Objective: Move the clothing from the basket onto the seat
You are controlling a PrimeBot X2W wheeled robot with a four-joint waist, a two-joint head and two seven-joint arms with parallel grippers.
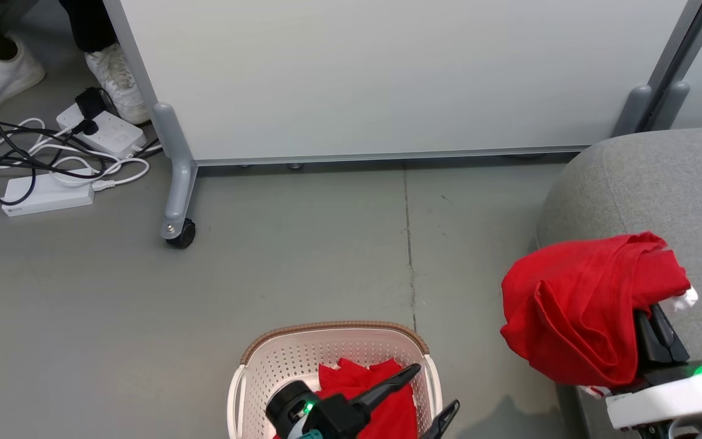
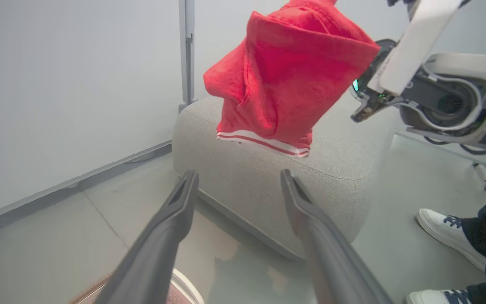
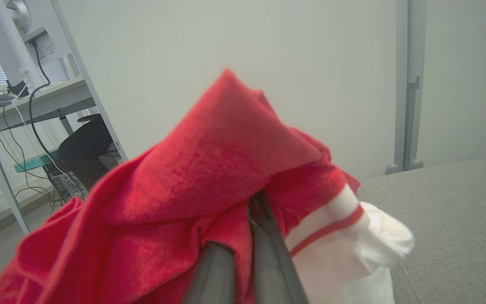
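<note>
My right gripper (image 1: 646, 317) is shut on a bright red garment (image 1: 576, 305) with white-and-red striped trim. It holds the bunched clothing in the air over the front left edge of the grey seat (image 1: 662, 183). In the right wrist view the fingers (image 3: 264, 236) pinch the red fabric (image 3: 209, 190). A second red garment (image 1: 366, 381) lies in the pale perforated basket (image 1: 302, 353) on the floor. My left gripper (image 1: 436, 390) hangs open above the basket's right side, holding nothing. The left wrist view looks past the open fingers (image 2: 175, 211) at the hanging garment (image 2: 285, 76) and the seat (image 2: 260, 181).
A white wheeled partition panel (image 1: 387, 73) stands behind, its castor (image 1: 180, 235) on the grey floor. Power strips and cables (image 1: 52, 158) lie at the far left beside a person's white shoes (image 1: 119, 79). Another person's shoes (image 2: 441, 228) stand right of the seat.
</note>
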